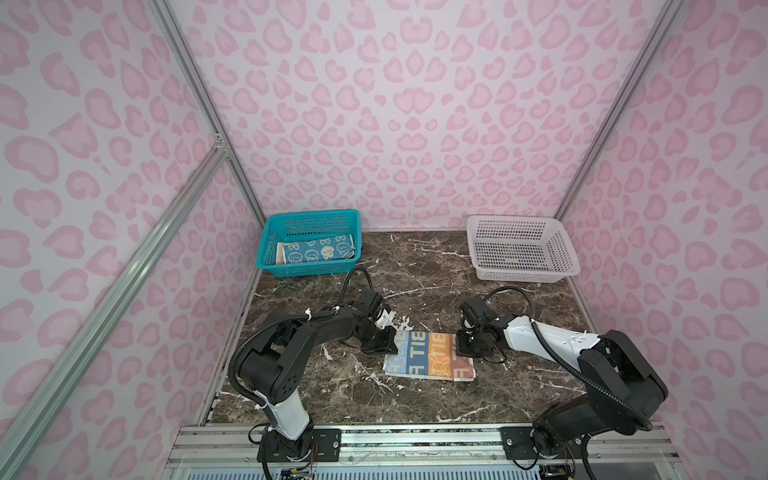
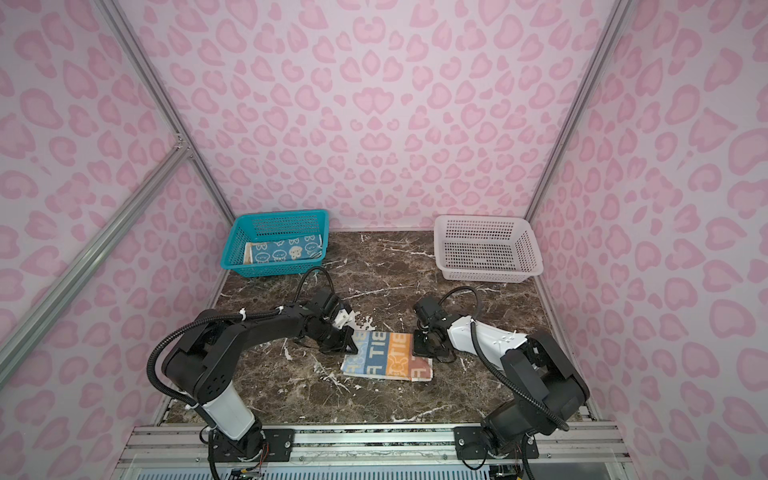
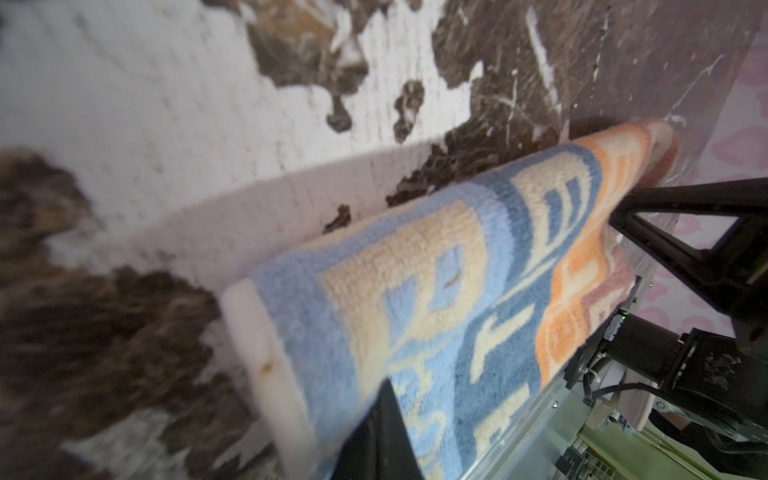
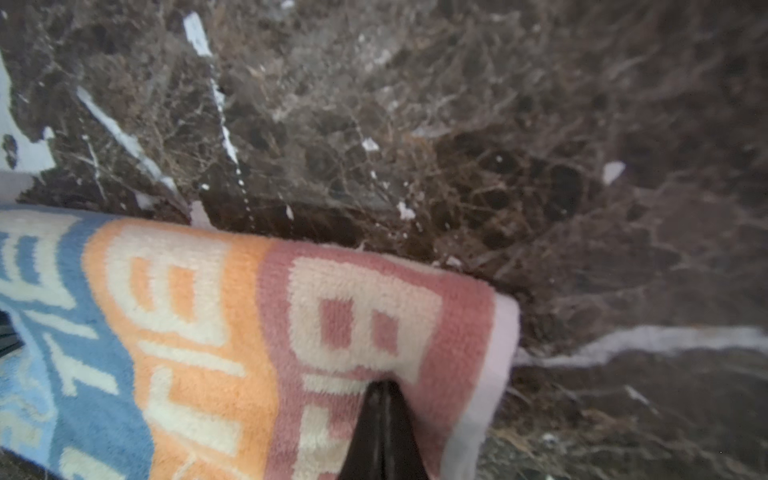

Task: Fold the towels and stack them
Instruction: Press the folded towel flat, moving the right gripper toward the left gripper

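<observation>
Lettered towel [image 1: 428, 359] lies as a wide rectangle on the marble table [image 1: 419, 274], near the front and about midway between my two arms; both top views show it there [image 2: 386, 361]. My left gripper [image 1: 392, 340] is down on its far left corner, jaws pressed together on the cloth. The left wrist view shows one black finger [image 3: 384, 432] lying on the pale blue end, with the far edge lifted a little and a shadow beneath it. My right gripper [image 1: 462, 345] pinches the far right corner the same way. In the right wrist view its dark finger [image 4: 382, 432] sits on the pinkish-brown block, just inside the white hem. The towel's near edge rests on the table. Blue towel [image 1: 316, 249] with white bunnies lies flat in the teal basket [image 1: 266, 249] at the back left, with a cream-orange cloth edge [image 1: 281, 254] showing under its left end. White basket [image 1: 523, 274] stands at the back right, well apart from both arms.
</observation>
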Controlling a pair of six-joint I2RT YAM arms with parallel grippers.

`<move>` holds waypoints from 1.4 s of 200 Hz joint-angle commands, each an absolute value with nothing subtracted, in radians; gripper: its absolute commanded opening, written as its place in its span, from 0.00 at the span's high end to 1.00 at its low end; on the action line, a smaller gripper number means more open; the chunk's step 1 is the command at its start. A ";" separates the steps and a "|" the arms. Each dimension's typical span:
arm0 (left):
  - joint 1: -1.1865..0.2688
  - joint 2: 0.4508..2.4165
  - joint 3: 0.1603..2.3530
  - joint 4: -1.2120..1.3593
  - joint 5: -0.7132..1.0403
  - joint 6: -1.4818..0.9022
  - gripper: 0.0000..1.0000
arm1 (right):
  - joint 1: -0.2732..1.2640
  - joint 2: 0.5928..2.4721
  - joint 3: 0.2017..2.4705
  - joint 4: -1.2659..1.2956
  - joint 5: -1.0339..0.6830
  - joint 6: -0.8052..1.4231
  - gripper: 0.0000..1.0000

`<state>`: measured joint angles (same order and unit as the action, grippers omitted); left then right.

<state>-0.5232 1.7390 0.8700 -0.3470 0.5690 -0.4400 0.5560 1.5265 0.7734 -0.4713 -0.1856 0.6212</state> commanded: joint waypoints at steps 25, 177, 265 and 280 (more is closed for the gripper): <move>-0.522 1.749 0.861 -0.397 0.443 -0.435 0.97 | 0.571 1.512 0.839 -0.496 -0.137 0.478 1.00; -0.508 1.706 0.786 -0.311 0.401 -0.520 0.97 | 0.785 1.726 0.905 -0.248 -0.397 0.632 1.00; -0.469 1.744 0.786 -0.335 0.397 -0.486 0.97 | 0.591 1.510 0.674 -0.429 -0.227 0.596 1.00; -0.468 1.750 0.791 -0.337 0.398 -0.483 0.97 | 0.567 1.485 0.663 -0.465 -0.187 0.582 1.00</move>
